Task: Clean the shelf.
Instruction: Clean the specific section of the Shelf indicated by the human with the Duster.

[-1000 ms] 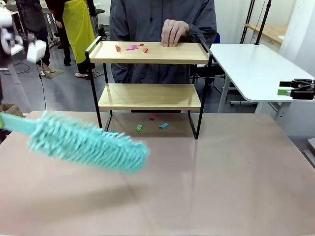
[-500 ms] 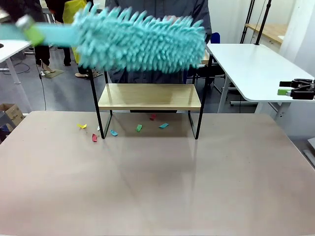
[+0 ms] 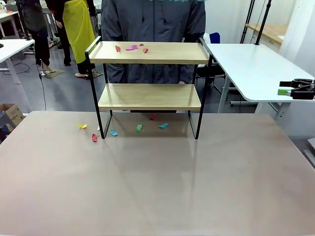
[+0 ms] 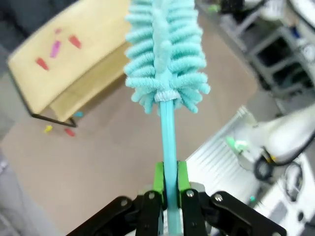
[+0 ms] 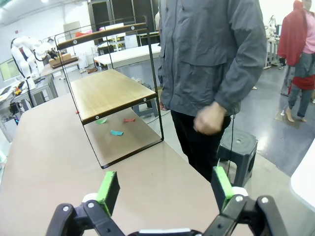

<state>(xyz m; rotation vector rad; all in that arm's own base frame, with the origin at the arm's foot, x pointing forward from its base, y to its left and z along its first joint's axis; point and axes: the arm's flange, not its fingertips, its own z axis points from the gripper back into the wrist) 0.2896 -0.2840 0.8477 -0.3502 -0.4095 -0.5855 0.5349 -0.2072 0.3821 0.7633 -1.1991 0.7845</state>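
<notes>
Left wrist view gives me the clearest read: my left gripper (image 4: pixel 167 196) is clamped tight on the thin teal handle of the duster (image 4: pixel 165 59), whose fluffy head stands out ahead of the fingers, held high in the air. The shelf (image 4: pixel 64 64) lies beneath and beyond that head, off to one side of it. The red and pink bits (image 4: pixel 55 48) on its top board are well clear of the fibres. Some fallen bits (image 4: pixel 70 132) lie on the table (image 4: pixel 123 147) by the shelf's foot, lower again under the duster.

I judge this to be the sweeping step, with the top board not yet cleared. The next move calls for bringing the head down onto that board beside the bits, then dragging it so they go over an open edge, not into a raised side rail.

My right gripper (image 5: pixel 165 186) has its jaws spread wide with nothing between them, far from the duster. A person (image 5: pixel 211 54) stands just behind the shelf.
</notes>
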